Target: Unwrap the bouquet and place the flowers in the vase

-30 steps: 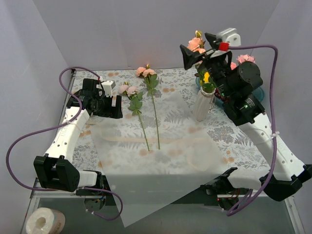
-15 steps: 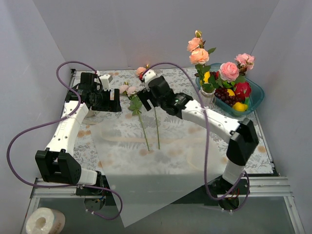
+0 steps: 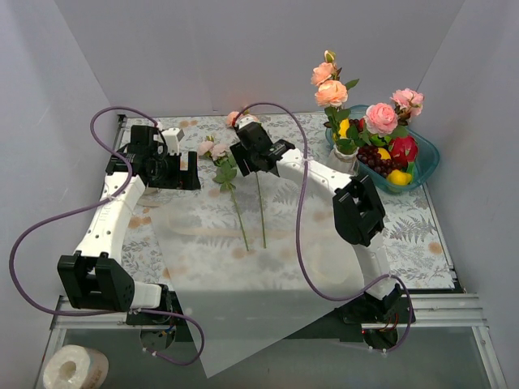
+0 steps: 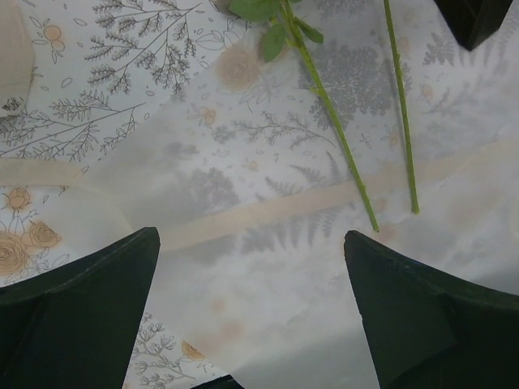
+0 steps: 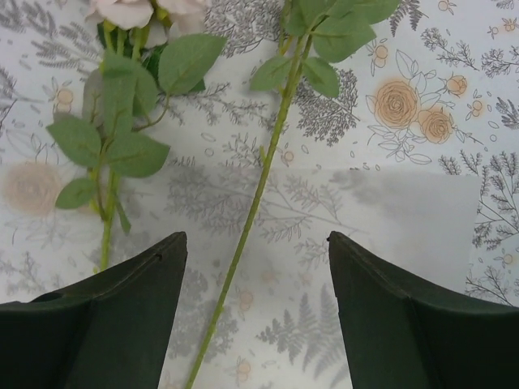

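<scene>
Hovering our right tool (image 3: 243,156) open over two flowers (image 3: 261,203) lying on the paper (image 3: 243,275), one stem showing between its jaws. Our left tool (image 3: 185,172) is open and empty, beside them. Other roses (image 3: 331,93) stand in the vase (image 3: 349,160), back right.

The bouquet's undone: its translucent white paper (image 3: 243,284) lies flat across the middle of the worktop, one corner hanging past the near edge, a cream ribbon (image 4: 268,212) running across it. Two flowers lie loose side by side, heads toward the far edge, stems pointing nearward: a pale pink one (image 3: 212,149) nearer the left edge, a peach one (image 3: 240,119) just beside it. By the far right corner the white vase (image 3: 346,160) stands upright, peach and pink roses (image 3: 331,93) rising from it.
</scene>
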Controlling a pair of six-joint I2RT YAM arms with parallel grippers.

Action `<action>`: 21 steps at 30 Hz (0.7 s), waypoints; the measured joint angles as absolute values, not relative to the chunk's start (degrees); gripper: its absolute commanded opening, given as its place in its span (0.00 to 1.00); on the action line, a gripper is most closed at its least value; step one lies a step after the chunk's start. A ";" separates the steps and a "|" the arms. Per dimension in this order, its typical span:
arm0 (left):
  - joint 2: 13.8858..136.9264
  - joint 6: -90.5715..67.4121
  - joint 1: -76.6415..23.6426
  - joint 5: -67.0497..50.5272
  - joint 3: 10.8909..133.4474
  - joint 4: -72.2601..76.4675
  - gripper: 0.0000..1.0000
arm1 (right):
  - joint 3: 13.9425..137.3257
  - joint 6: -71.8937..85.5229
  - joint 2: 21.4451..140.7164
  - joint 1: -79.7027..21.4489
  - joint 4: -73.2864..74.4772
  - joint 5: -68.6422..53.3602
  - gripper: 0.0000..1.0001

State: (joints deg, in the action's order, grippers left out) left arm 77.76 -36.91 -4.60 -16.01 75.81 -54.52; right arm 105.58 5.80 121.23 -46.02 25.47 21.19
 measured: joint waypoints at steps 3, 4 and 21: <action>76.31 -36.88 -4.45 -16.29 73.28 -54.04 0.98 | 108.62 7.35 124.20 -43.70 25.56 19.31 0.74; 75.99 -36.88 -4.36 -16.49 72.58 -53.95 0.98 | 109.43 7.68 125.14 -43.13 25.71 18.76 0.75; 73.17 -35.77 -4.29 -16.97 68.69 -52.62 0.98 | 114.61 10.46 134.72 -41.98 27.57 14.85 0.72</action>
